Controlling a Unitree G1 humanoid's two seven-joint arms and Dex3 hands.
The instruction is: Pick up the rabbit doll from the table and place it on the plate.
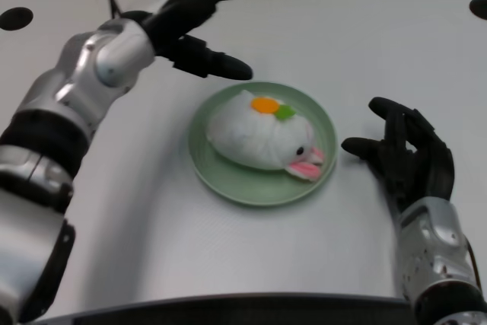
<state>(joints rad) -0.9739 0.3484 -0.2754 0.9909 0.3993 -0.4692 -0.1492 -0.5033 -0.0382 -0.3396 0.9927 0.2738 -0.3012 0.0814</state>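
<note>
The doll lies on the plate mid-bench, the left hand above its far rim with fingers apart, empty; a careless sweep could knock it off.

The soft white rabbit doll bears orange and green patches and pink ears. The round plate beside the black left hand is pale green.
</note>
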